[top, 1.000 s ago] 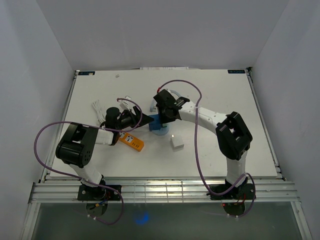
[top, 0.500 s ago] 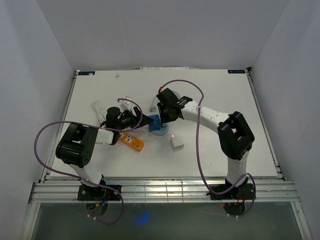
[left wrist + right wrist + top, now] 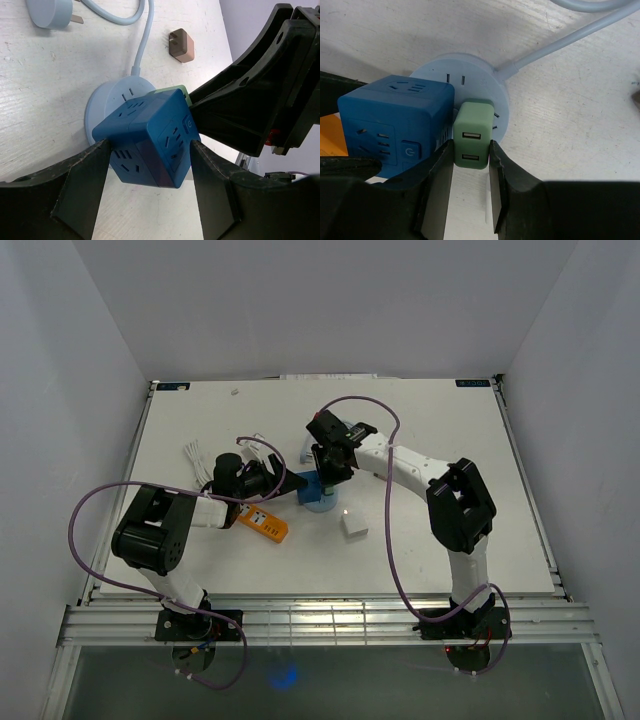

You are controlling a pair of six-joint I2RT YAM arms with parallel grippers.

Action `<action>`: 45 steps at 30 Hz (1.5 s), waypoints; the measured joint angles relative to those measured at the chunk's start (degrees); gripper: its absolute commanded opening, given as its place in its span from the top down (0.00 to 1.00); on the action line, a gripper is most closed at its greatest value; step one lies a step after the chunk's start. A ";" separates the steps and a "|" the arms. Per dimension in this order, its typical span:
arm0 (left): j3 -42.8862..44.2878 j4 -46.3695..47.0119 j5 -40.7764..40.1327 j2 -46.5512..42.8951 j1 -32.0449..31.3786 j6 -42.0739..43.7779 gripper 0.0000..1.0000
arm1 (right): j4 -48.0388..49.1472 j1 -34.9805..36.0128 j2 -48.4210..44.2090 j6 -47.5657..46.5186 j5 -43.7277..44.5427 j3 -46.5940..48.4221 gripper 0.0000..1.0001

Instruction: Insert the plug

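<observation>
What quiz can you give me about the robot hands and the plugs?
1. True or false: the left gripper grips the blue cube socket.
2. What does the right gripper hold? A) green USB charger B) a spoon C) a red ball
3. How many USB ports show on the green USB charger?
Key: 1 true; 2 A; 3 two.
</observation>
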 measured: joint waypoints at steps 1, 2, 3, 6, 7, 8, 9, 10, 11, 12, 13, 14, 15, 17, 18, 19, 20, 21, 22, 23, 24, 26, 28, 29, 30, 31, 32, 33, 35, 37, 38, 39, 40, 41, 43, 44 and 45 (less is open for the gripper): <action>0.04 -0.07 -0.02 0.00 -0.02 0.13 0.25 | -0.20 0.00 0.00 0.07 -0.04 0.04 0.60; 0.07 -0.11 -0.13 0.00 -0.07 0.17 0.25 | -0.37 0.00 0.00 0.07 -0.15 0.04 0.59; 0.07 -0.13 -0.17 0.00 -0.11 0.26 0.25 | -0.66 0.00 0.00 0.09 -0.31 0.04 0.52; 0.07 -0.33 -0.37 0.00 -0.26 0.39 0.25 | -2.36 0.11 0.22 0.31 -1.29 0.04 0.50; 0.07 -0.42 -0.39 0.00 -0.28 0.42 0.25 | -2.93 0.17 0.35 0.39 -1.49 0.04 0.48; 0.07 -0.46 -0.42 0.00 -0.28 0.42 0.25 | -3.50 0.26 0.48 0.55 -1.60 0.04 0.45; 0.07 -0.48 -0.50 0.00 -0.28 0.44 0.25 | -3.98 0.28 0.57 0.61 -1.73 0.04 0.44; 0.07 -0.48 -0.59 0.00 -0.28 0.50 0.25 | -4.35 0.31 0.59 0.66 -1.73 0.04 0.44; 0.07 -0.48 -0.63 0.00 -0.28 0.57 0.25 | -4.50 0.31 0.59 0.63 -1.75 0.04 0.44; 0.07 -0.50 -0.63 0.00 -0.28 0.59 0.25 | -4.57 0.31 0.59 0.66 -1.79 0.04 0.44; 0.07 -0.50 -0.66 0.00 -0.28 0.61 0.25 | -4.61 0.31 0.59 0.66 -1.79 0.04 0.44; 0.07 -0.50 -0.66 0.00 -0.28 0.61 0.25 | -4.61 0.31 0.59 0.66 -1.84 0.04 0.44; 0.07 -0.50 -0.68 0.00 -0.28 0.66 0.25 | -4.63 0.31 0.59 0.66 -1.88 0.04 0.43; 0.07 -0.52 -0.74 0.00 -0.28 0.79 0.26 | -4.68 0.31 0.59 0.66 -1.88 0.07 0.43; 0.07 -0.52 -0.76 0.00 -0.28 0.81 0.26 | -4.72 0.31 0.59 0.66 -1.88 0.07 0.43; 0.07 -0.55 -0.79 0.00 -0.28 0.83 0.26 | -4.79 0.31 0.59 0.66 -1.90 0.07 0.43; 0.07 -0.59 -0.79 0.00 -0.28 0.83 0.26 | -4.92 0.31 0.57 0.66 -1.90 0.07 0.43; 0.07 -0.66 -0.79 0.00 -0.28 0.83 0.26 | -5.09 0.31 0.55 0.66 -1.95 0.07 0.43; 0.07 -0.81 -0.79 0.00 -0.28 0.85 0.26 | -5.35 0.33 0.50 0.66 -1.95 0.07 0.43; 0.07 -0.90 -0.79 0.00 -0.28 0.83 0.26 | -5.49 0.35 0.37 0.66 -1.95 0.07 0.43; 0.07 -1.01 -0.79 0.00 -0.31 0.83 0.26 | -5.66 0.35 0.17 0.66 -1.95 0.07 0.43; 0.07 -1.09 -0.76 0.00 -0.31 0.83 0.26 | -5.79 0.35 -0.83 0.59 -1.92 -0.09 0.43; 0.09 -1.27 -0.79 0.00 -0.31 0.85 0.26 | -5.62 0.33 -2.99 0.48 -1.92 -1.44 0.43; 0.09 -1.33 -0.81 0.00 -0.31 0.85 0.26 | -5.18 0.33 -4.46 0.37 -1.92 -2.69 0.43; 0.09 -1.36 -0.85 0.00 -0.31 0.85 0.26 | -4.35 0.33 -6.38 0.24 -2.12 -4.74 0.43; 0.09 -1.38 -0.87 0.00 -0.31 0.87 0.26 | -3.82 0.33 -8.41 0.15 -2.34 -6.97 0.43; 0.13 -1.49 -0.96 0.00 -0.31 0.90 0.25 | -3.06 0.33 -10.49 0.07 -2.71 -9.35 0.43; 0.17 -1.60 -1.03 0.00 -0.31 0.90 0.25 | -2.47 0.33 -12.04 -0.02 -3.04 -11.26 0.43; 0.28 -2.03 -1.44 -0.24 -0.31 1.11 0.16 | 0.72 0.28 -16.39 -0.63 -4.70 -17.31 0.43; 0.28 -2.93 -2.36 -0.96 -0.31 1.25 0.14 | 3.72 0.24 -19.10 -1.46 -6.51 -22.16 0.43; 0.20 -3.65 -3.15 -1.88 -0.31 1.29 0.12 | 5.05 0.26 -20.06 -1.88 -7.37 -24.39 0.43; -0.13 -4.31 -3.89 -3.26 -0.31 1.53 0.11 | 6.60 0.35 -20.55 -2.25 -7.98 -26.38 0.43; -0.61 -4.70 -4.72 -5.14 -0.31 1.79 0.10 | 8.02 0.39 -20.65 -2.56 -8.39 -27.87 0.43; -1.20 -4.96 -5.84 -7.26 -0.31 2.05 0.09 | 9.22 0.50 -20.65 -2.84 -8.72 -28.98 0.43; -2.45 -5.73 -8.31 -12.46 -0.31 2.80 0.07 | 11.50 0.83 -20.65 -3.41 -9.07 -30.77 0.43; -2.99 -5.77 -9.62 -15.04 -0.31 3.13 0.07 | 12.28 1.01 -20.65 -3.54 -9.07 -31.10 0.43; -3.52 -5.81 -10.88 -17.42 -0.31 3.45 0.05 | 13.16 1.27 -20.65 -3.69 -9.05 -31.23 0.43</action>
